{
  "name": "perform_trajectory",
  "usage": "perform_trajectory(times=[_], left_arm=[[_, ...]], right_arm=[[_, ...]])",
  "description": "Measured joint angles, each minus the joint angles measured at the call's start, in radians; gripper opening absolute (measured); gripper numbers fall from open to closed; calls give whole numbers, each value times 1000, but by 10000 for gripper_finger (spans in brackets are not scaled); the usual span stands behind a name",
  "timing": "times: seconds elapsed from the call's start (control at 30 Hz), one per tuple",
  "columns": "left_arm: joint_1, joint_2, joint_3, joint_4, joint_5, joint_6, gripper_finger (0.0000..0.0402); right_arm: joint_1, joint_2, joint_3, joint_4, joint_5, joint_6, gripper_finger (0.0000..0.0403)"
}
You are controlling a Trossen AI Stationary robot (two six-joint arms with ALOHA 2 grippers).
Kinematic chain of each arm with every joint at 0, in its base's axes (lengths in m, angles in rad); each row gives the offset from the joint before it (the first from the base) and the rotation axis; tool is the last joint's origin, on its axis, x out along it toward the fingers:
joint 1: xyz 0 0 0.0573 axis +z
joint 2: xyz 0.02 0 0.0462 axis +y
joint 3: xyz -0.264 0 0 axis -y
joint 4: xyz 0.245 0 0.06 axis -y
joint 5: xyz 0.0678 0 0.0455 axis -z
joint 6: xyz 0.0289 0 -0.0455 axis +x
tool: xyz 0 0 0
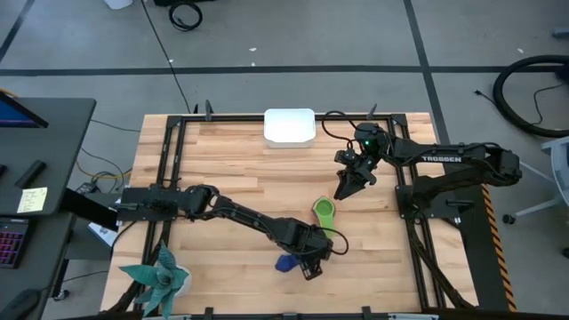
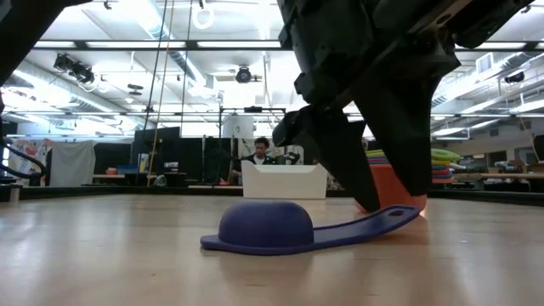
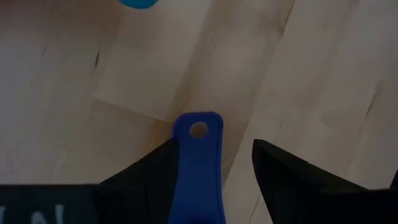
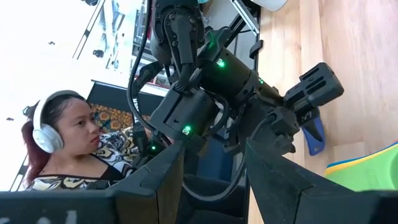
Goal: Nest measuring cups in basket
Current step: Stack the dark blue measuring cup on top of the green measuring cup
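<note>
Dark blue cup [image 2: 265,229] lies upside down, handle between the left gripper's [image 3: 214,165] spread fingers, green cup [image 1: 324,212] half hidden.

Open wood of the counter [image 1: 222,160] lies between the white basket [image 1: 289,126] at the far edge and the left arm stretched across the near half. Obstacles: left claw [image 1: 313,263] straddling the dark blue cup's [image 1: 285,263] handle, jaws apart; green cup [image 1: 324,212] just beyond; right claw [image 1: 345,188] hanging beside it; plant [image 1: 158,277] at the near left corner.
</note>
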Motion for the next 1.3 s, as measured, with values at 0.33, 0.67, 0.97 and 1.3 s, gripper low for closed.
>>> perform_trajectory(times=[0.33,0.67,0.97,1.3], left_arm=[[0,1,0,-6,-28,52,208],[0,4,-8,-11,-46,76,208],[0,5,-8,9,-74,85,208],[-11,42,-5,21,-62,81,208]], right_arm=[[0,0,0,0,0,0,177],[0,0,0,0,0,0,177],[0,0,0,9,0,0,177],[0,0,0,40,0,0,177]])
